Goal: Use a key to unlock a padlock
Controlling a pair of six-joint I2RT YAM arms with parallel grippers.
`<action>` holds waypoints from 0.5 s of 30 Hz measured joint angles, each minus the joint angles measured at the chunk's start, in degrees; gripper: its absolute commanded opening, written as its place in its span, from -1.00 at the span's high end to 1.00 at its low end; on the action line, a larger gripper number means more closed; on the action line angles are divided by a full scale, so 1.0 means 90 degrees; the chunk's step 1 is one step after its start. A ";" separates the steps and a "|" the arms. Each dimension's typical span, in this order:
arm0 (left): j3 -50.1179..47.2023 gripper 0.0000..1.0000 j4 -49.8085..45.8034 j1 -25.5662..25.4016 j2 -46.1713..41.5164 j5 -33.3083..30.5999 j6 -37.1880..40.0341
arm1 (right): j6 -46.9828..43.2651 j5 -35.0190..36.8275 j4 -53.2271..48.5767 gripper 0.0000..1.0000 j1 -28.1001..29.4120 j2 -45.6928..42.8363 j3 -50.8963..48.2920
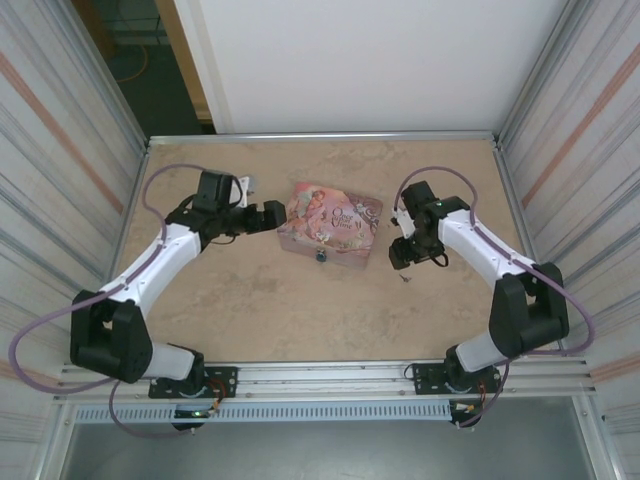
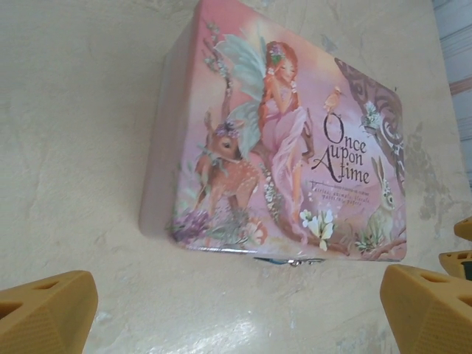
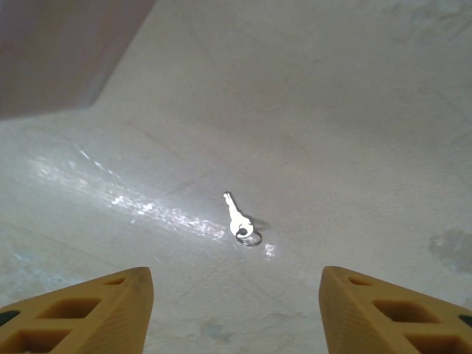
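Shiny silver metal key (image 3: 236, 215) on a smooth, marbled table (image 3: 354, 96) with a faint sheen. Printed tin (image 2: 295, 147), satin-glossy. 2 matt ochre fingers (image 3: 81, 313), probably plastic.

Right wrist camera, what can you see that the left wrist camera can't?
Right wrist: a little silver key on its ring, lying flat ahead of the right gripper. Left wrist: the lid of the pink fairy tin, reading "Once Upon A time", ahead of the left gripper. Both: the pale table and open orange fingers.
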 measured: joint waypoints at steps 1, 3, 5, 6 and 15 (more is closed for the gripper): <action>-0.0056 -0.97 -0.0010 0.0034 -0.0073 -0.0022 0.0000 | -0.0044 -0.0002 0.0007 -0.10 0.0005 0.0124 -0.0039; -0.0141 -0.97 -0.0017 0.0114 -0.0185 -0.0058 0.0000 | -0.0148 -0.0017 0.0010 -0.05 0.0005 0.0296 -0.0114; -0.0197 -0.97 -0.0019 0.0182 -0.0226 -0.0092 -0.0002 | -0.0194 -0.0032 0.0019 -0.01 0.0005 0.0418 -0.0177; -0.0219 -0.97 -0.0019 0.0216 -0.0228 -0.0102 0.0000 | -0.0226 -0.0046 0.0019 0.01 0.0005 0.0481 -0.0194; -0.0248 -0.97 -0.0019 0.0289 -0.0223 -0.0109 0.0000 | -0.0333 -0.0095 0.0044 0.19 0.0005 0.1093 -0.0228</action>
